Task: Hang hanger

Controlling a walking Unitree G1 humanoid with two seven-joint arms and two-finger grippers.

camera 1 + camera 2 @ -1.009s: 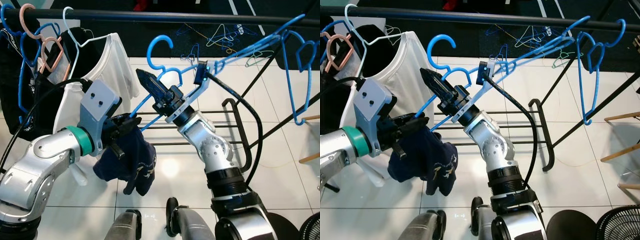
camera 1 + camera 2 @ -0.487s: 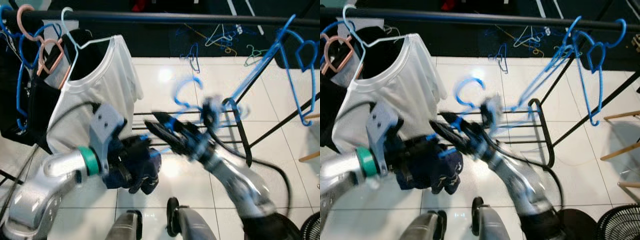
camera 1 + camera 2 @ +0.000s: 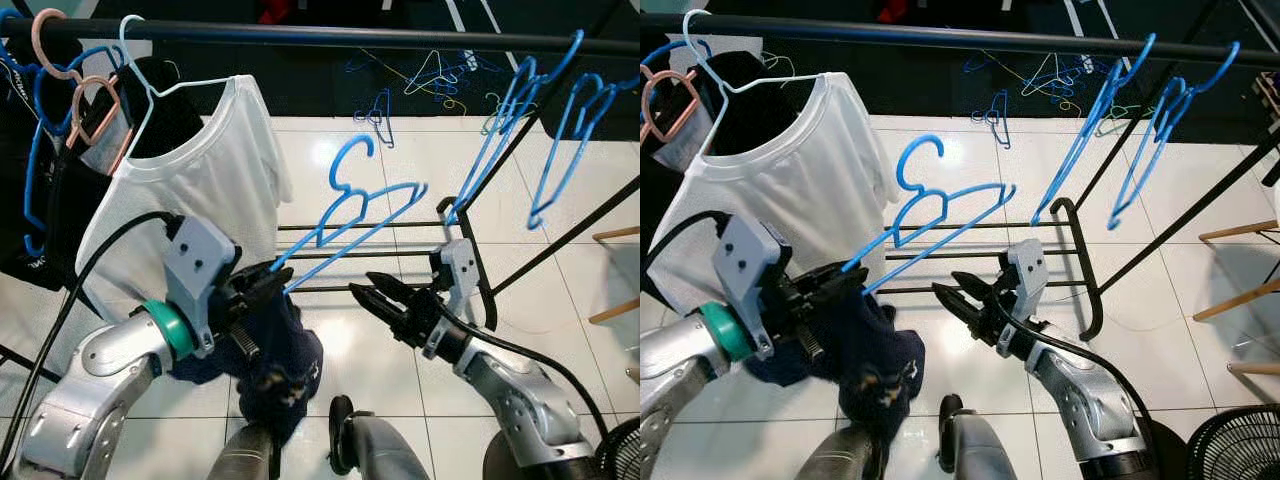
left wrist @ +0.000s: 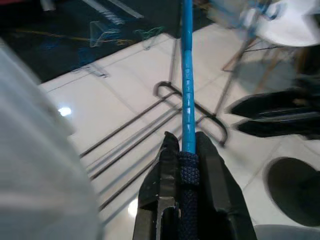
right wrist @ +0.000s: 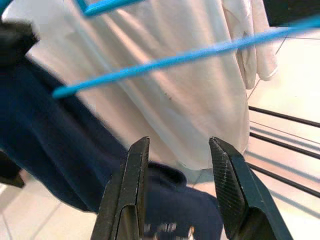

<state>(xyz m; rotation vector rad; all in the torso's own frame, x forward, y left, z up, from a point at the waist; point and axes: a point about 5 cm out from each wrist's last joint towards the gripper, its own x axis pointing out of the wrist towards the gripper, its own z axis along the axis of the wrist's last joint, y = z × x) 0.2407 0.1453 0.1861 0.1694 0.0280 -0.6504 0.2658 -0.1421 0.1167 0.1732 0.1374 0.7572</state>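
Left tool [image 3: 262, 296] clamped shut on one arm end of the bright blue plastic hanger [image 3: 352, 215], with a dark navy cloth garment [image 3: 272, 355] bunched under and around the same pinch and drooping toward the white tiled floor [image 3: 330, 170]. In the left wrist view, blue bar running straight out from between the closed black fingers [image 4: 214, 175], a strip of navy fabric trapped alongside it.

Right tool [image 3: 962, 302] just beside, lower and to the right, fingers spread and empty, pointed at the navy cloth without touching hanger or cloth.

Beyond the left tool: hanger tilted up and away, hook well short of the black metal rail [image 3: 330, 35]. Farther off and to the left of the hook, a white T-shirt [image 3: 195, 190] on a pale hanger; farther right, more blue hangers [image 3: 560, 130] hooked on the rail, with a bare stretch between.

Probably best done by keeping the end grip firm, since a hold this far from the hook likely lets the hanger swing. Worth raising the hook above the rail over the bare stretch, then lowering it on; hook opening needs to face the rail first. Sensible use for the empty right tool: steadying the hanger neck or supporting the cloth so it cannot slide off. Releasing only once the hook sits fully over the rail.
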